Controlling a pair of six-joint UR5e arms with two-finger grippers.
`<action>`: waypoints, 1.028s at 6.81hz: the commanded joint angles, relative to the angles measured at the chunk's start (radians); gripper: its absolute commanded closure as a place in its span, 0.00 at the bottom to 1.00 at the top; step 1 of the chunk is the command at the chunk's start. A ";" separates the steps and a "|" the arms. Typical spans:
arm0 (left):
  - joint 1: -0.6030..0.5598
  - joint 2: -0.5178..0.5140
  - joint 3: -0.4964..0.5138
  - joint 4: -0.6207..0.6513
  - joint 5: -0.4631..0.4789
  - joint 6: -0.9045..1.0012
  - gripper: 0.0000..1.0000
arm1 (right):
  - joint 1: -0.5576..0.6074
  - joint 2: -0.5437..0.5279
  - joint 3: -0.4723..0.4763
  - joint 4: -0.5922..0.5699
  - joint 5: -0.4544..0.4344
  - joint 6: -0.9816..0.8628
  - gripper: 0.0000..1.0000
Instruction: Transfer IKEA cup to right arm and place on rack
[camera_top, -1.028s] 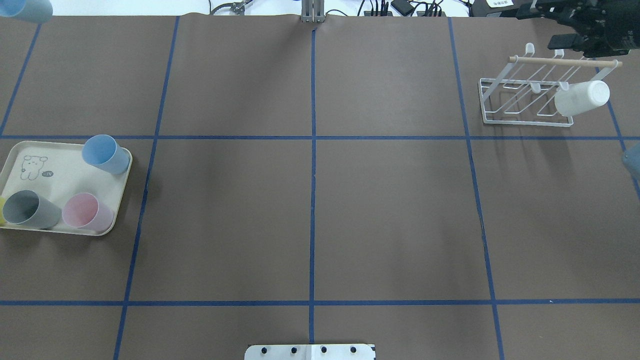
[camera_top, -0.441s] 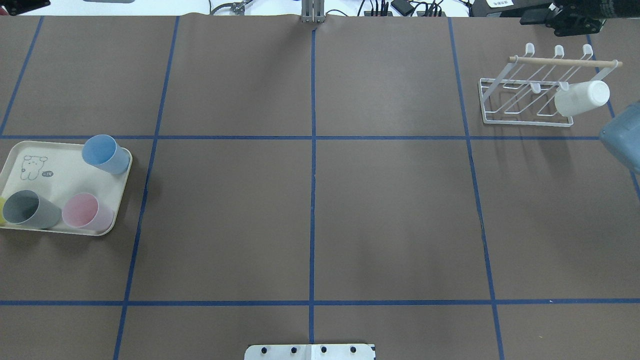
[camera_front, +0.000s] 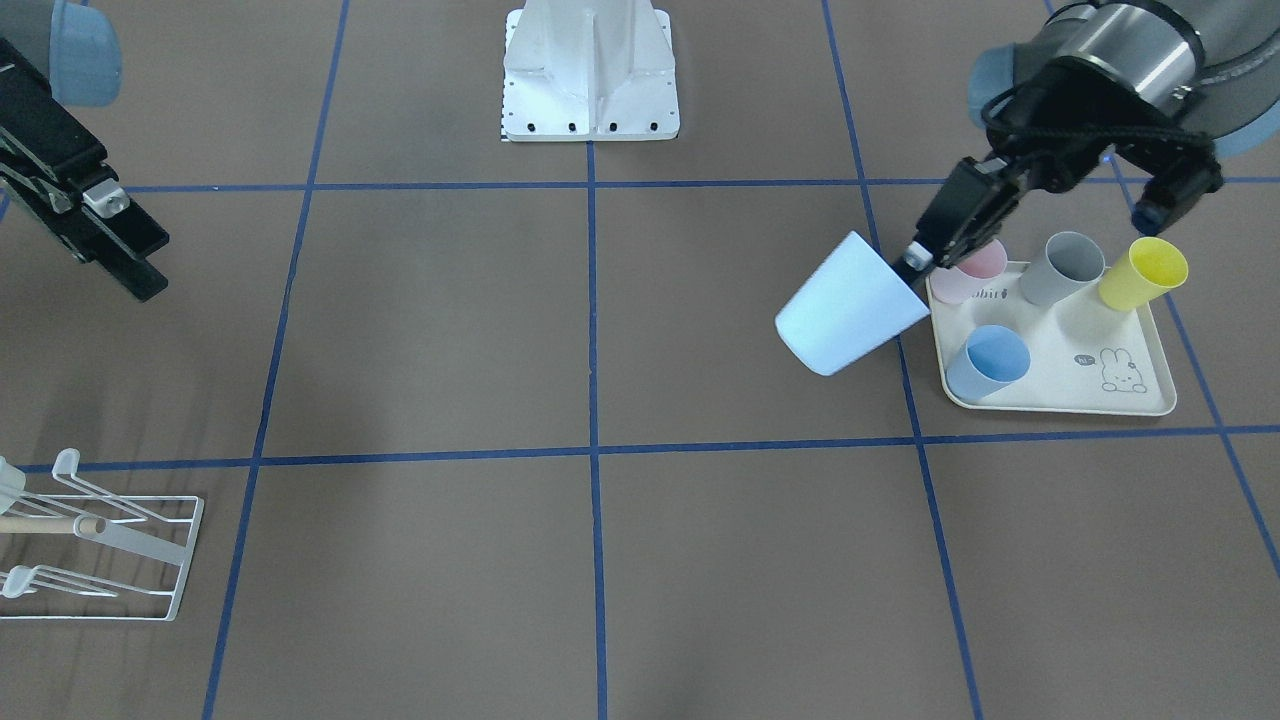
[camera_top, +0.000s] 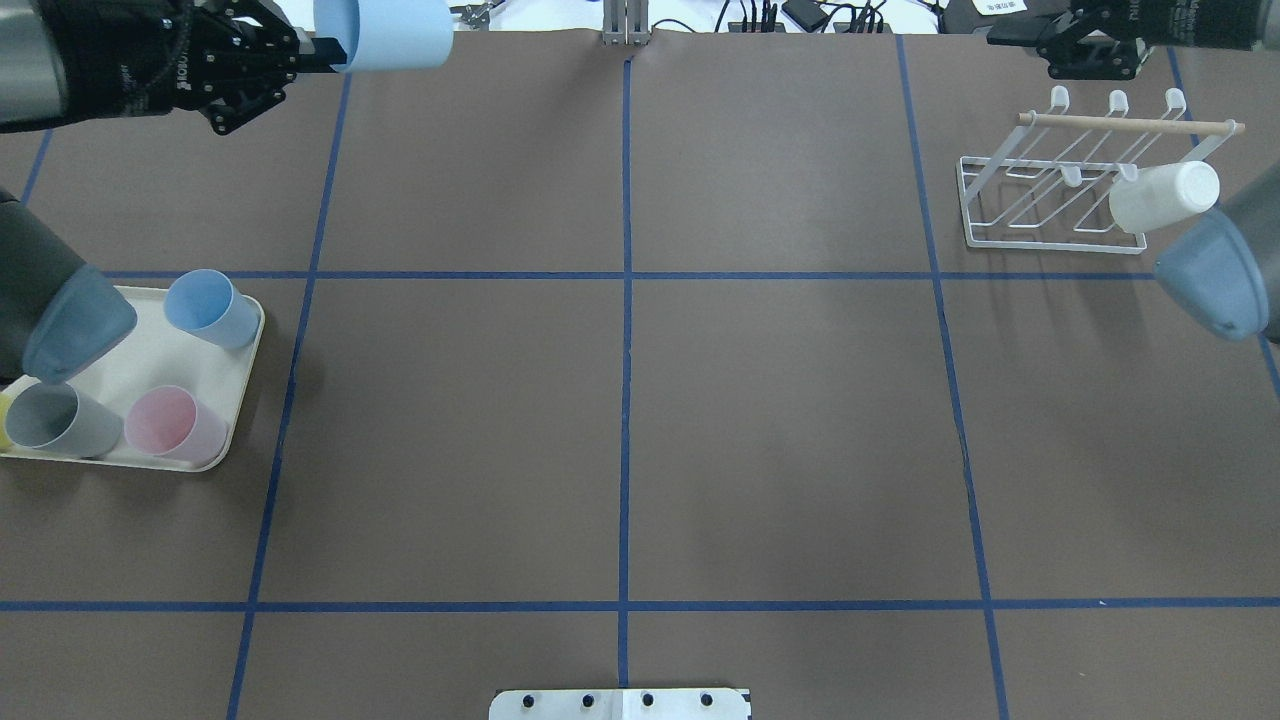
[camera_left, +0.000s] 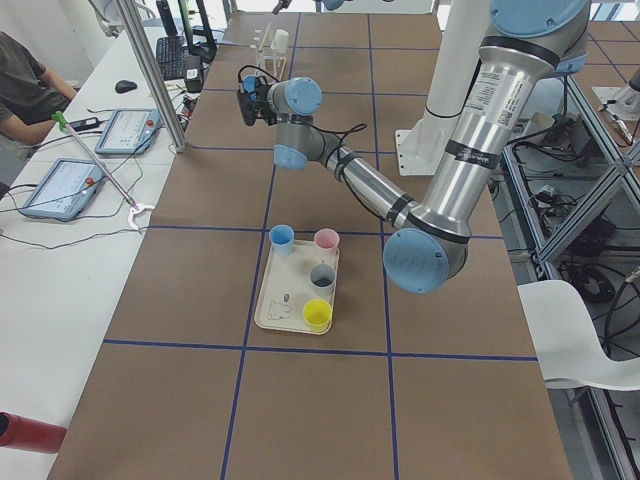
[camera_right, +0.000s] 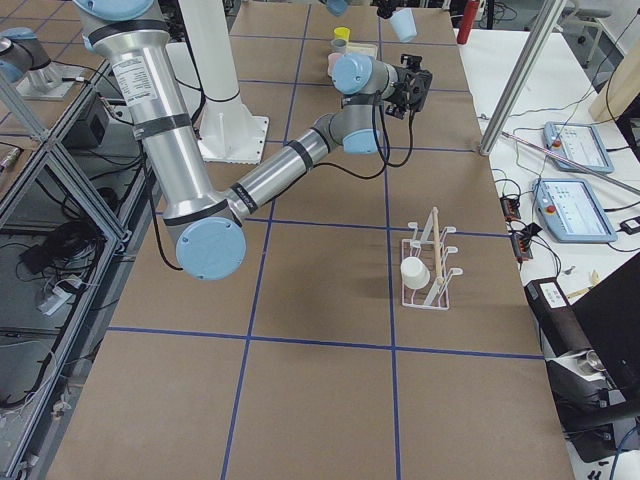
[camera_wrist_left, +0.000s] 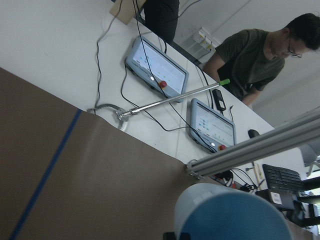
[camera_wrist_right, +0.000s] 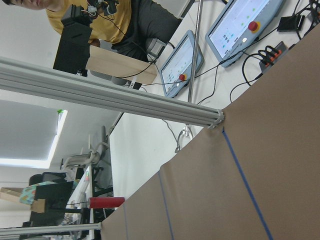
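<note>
Left end effector (camera_front: 915, 262) grips pale blue IKEA cup (camera_front: 845, 305) by rim, tilted, aloft beside tray (camera_front: 1060, 402). Handover not yet done. Right end effector (camera_front: 130, 262) hangs empty on rack (camera_top: 1055, 246) side; open. White cup (camera_top: 1165, 195) already racked.

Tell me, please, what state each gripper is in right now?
Left gripper: closed on the light blue cup.
Right gripper: looks open, holding nothing.
</note>
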 joint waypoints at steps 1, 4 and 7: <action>0.093 -0.033 0.009 -0.162 0.123 -0.197 1.00 | -0.132 0.002 -0.020 0.151 -0.187 0.127 0.00; 0.180 -0.033 0.011 -0.356 0.330 -0.473 1.00 | -0.270 0.015 -0.020 0.241 -0.398 0.176 0.00; 0.237 -0.062 0.043 -0.374 0.398 -0.575 1.00 | -0.428 0.082 -0.028 0.242 -0.576 0.167 0.00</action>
